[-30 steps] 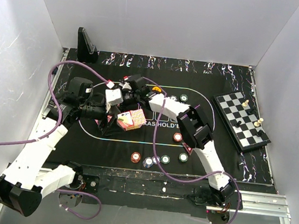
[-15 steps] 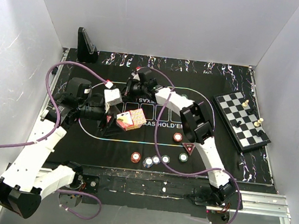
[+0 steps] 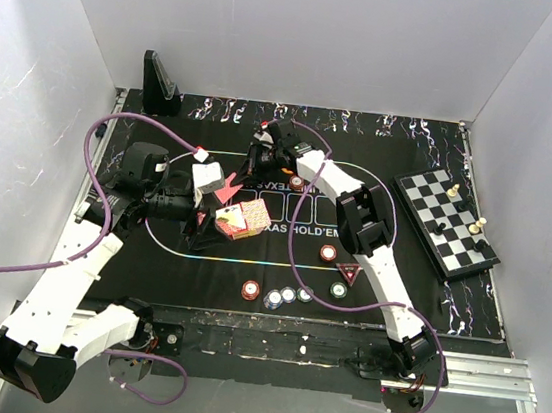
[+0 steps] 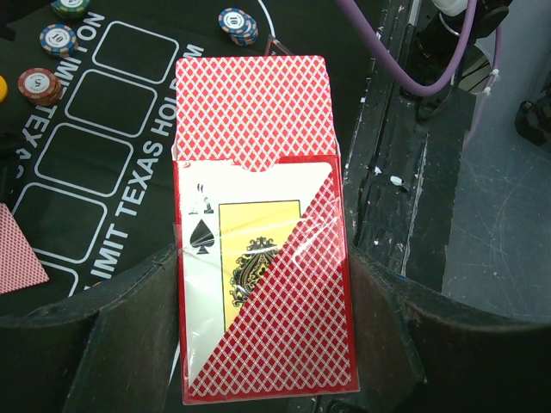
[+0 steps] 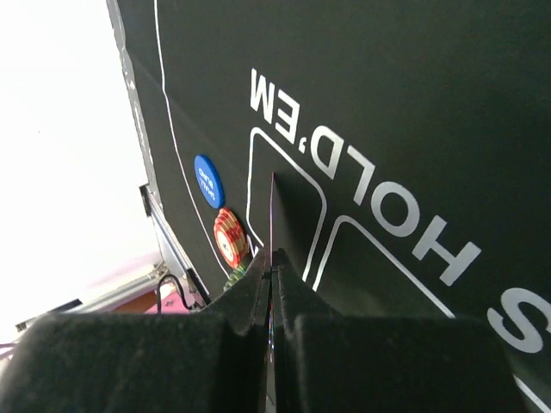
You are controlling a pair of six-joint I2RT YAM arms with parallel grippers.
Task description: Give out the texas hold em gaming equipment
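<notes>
My left gripper [image 3: 216, 221] [image 4: 267, 344] is shut on the red-backed pack of playing cards [image 3: 241, 218] [image 4: 258, 241], holding it well above the mat's middle. Its flap is open and a spade card face shows. Behind it, my right gripper [image 3: 260, 157] [image 5: 274, 262] is shut on a single card, a thin edge in the right wrist view. A red-backed card [image 3: 228, 190] [image 4: 19, 256] shows between that gripper and the pack. Poker chips [image 3: 288, 294] [image 4: 40, 83] line the mat's front, with a red chip [image 3: 328, 253] and a triangular marker [image 3: 349, 272] to the right.
The black Texas Hold'em mat [image 3: 179, 255] covers the table. A chessboard [image 3: 433, 201] with pieces sits at the right. A black stand [image 3: 158, 81] is at the back left. A blue chip [image 5: 207, 181] and a red chip [image 5: 231, 238] lie near my right gripper.
My right gripper has drawn back from the pack toward the far side of the mat, and a red-backed card now shows beside the pack. The left gripper has stayed put.
</notes>
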